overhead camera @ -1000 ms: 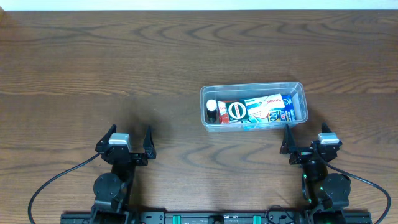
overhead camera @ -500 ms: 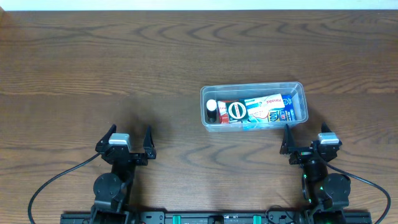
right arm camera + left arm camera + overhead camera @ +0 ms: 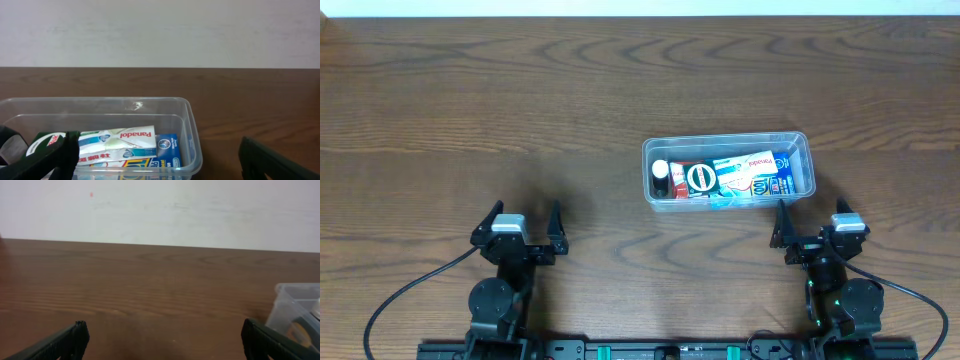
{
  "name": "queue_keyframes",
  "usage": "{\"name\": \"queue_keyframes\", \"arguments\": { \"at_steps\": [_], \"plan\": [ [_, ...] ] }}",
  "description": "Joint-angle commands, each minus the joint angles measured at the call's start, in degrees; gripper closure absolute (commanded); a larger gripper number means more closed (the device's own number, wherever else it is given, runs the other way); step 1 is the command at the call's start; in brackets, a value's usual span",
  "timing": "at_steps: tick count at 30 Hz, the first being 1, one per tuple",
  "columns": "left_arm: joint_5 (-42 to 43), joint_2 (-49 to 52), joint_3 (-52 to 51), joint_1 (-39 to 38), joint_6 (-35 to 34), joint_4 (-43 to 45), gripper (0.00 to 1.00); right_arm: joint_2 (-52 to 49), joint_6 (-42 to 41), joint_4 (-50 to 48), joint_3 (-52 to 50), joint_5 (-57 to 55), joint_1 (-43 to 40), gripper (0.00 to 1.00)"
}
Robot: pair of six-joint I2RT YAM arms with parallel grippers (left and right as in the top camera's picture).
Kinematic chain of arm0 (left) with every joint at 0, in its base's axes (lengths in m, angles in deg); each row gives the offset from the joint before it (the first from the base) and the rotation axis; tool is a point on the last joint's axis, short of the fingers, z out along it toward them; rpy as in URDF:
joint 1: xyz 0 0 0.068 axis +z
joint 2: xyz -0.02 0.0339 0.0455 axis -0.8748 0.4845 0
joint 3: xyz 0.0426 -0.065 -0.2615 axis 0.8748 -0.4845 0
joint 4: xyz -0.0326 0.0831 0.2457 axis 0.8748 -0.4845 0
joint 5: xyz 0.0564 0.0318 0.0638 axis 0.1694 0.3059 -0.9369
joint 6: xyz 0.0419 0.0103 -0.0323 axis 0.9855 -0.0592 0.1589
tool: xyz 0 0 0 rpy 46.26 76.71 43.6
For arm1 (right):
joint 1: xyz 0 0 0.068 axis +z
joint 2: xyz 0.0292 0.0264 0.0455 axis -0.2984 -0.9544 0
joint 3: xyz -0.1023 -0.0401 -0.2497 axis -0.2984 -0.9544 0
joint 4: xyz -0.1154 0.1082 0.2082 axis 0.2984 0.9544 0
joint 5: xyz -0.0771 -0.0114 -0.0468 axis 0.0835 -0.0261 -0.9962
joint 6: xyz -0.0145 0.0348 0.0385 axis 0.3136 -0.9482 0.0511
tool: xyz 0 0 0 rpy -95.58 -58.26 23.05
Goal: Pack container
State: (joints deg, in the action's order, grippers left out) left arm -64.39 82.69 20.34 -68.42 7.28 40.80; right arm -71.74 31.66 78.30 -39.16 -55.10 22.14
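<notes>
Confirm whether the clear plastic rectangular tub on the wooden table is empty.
No, the clear plastic rectangular tub holds several printed cardboard boxes and a small white-capped bottle.

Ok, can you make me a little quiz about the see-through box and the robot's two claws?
1. Fill the gap: the left gripper and the right gripper both have their jaws ___.
2. True or false: the container is empty.
3. Which one sits nearer the container? A: the left gripper. B: the right gripper.

Key: 1 open; 2 false; 3 B.
</notes>
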Motion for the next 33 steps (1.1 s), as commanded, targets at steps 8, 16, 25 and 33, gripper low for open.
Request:
{"name": "queue_keyframes", "arguments": {
  "at_steps": [8, 16, 25, 33],
  "plan": [
    [-0.28, -0.50, -1.20, 5.35, 0.76, -2.12, 0.02, 0.37, 0.70, 0.33, -0.09, 0.44, -1.07, 0.01],
    [-0.28, -0.50, -1.20, 5.35, 0.79, -2.12, 0.02, 0.37, 0.70, 0.33, -0.09, 0.44, -1.07, 0.01],
    [-0.28, -0.50, -1.20, 5.35, 0.79, -2.12, 0.02, 0.37, 0.72, 0.33, -0.09, 0.44, -1.07, 0.01],
    [-0.28, -0.52, -1.20, 5.35, 0.79, -2.12, 0.02, 0.37, 0.70, 0.33, -0.09, 0.44, -1.07, 0.01]
  ]
}}
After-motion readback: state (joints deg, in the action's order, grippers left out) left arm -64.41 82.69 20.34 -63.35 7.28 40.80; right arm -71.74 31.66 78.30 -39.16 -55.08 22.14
